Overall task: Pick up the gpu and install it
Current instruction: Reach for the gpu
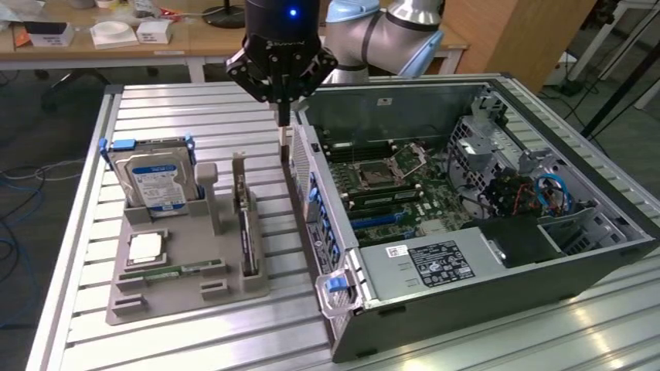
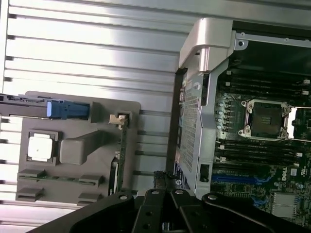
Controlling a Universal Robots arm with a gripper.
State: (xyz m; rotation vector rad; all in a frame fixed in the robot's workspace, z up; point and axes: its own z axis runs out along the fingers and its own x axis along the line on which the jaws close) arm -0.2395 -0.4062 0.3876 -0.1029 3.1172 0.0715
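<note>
Gripper (image 1: 283,116), fingers pressed together, hangs over the gap beside the case (image 1: 309,202) wall; gpu (image 1: 246,226) stands edgewise in tray (image 1: 185,300).

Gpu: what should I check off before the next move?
1. gpu standing on edge in the gray tray: ok.
2. gripper empty: ok.
3. Jaws open for a grasp: not ok, they are shut.
4. gripper above the gpu: not ok, it hangs to the exterior view's right of it, by the computer case wall.
5. Case side open, motherboard exposed: ok.
6. Card slot free: ok.
</note>
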